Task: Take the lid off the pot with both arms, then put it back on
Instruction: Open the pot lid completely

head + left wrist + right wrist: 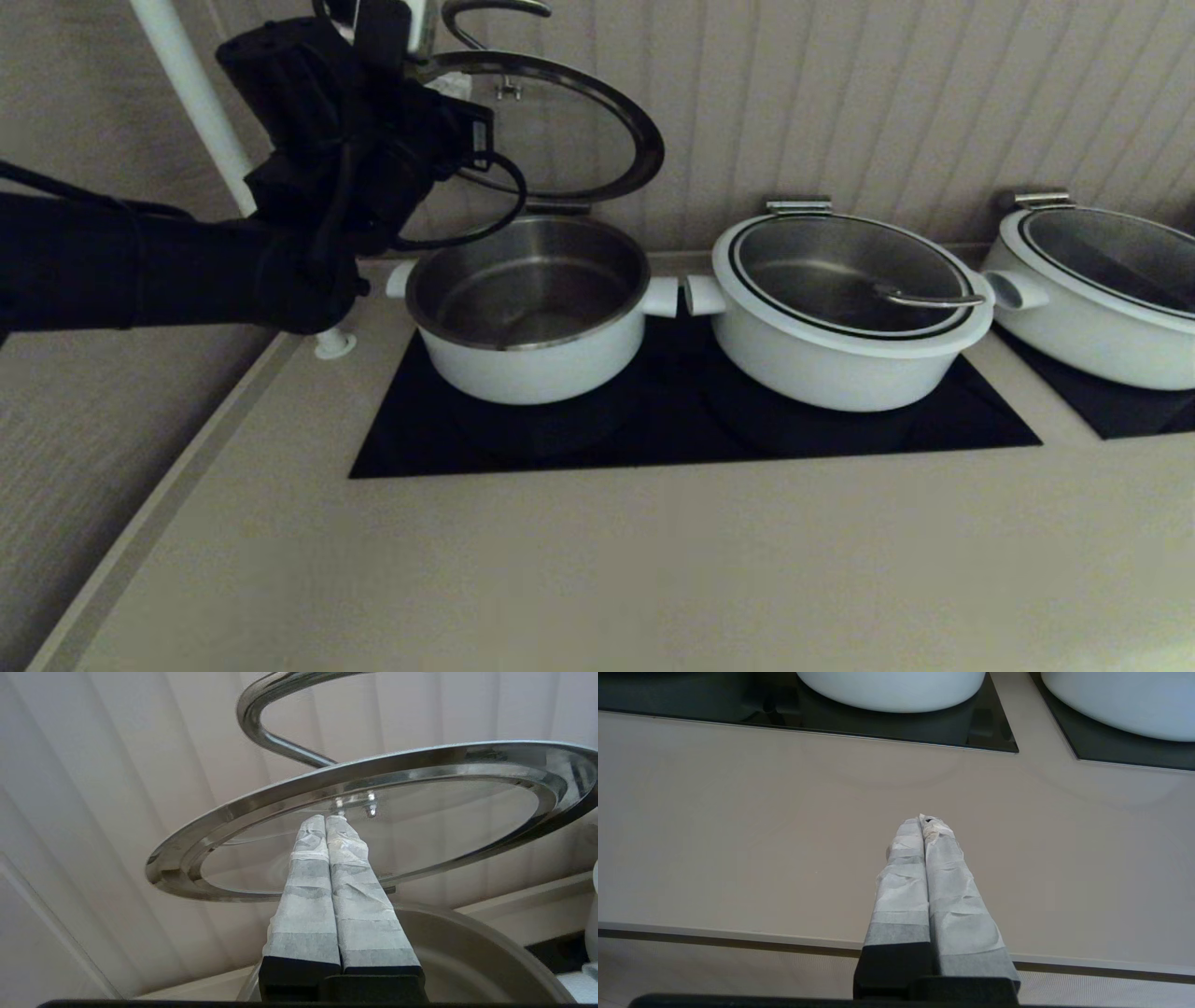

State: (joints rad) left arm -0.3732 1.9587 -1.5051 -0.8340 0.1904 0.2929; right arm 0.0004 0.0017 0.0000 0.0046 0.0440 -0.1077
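Observation:
The pot [532, 359] stands open at the left of the black cooktop, its steel inside empty. The lid [560, 131] is raised above it, tilted up against the back wall, with its steel loop handle [495, 11] on top. My left gripper [325, 817] is shut and empty, and its taped fingertips touch the underside of the lid's glass [420, 830] near the handle bolts. In the head view the left arm [345, 159] reaches up under the lid. My right gripper [923, 820] is shut and empty, low over the bare counter near its front edge, out of the head view.
Two wider white pots [845, 355] [1102, 317] with lids on stand to the right, the nearer almost touching the pot's side handle. A white pole [196, 93] rises at the back left. The panelled wall is close behind the lid. The counter's front edge [738, 935] lies below my right gripper.

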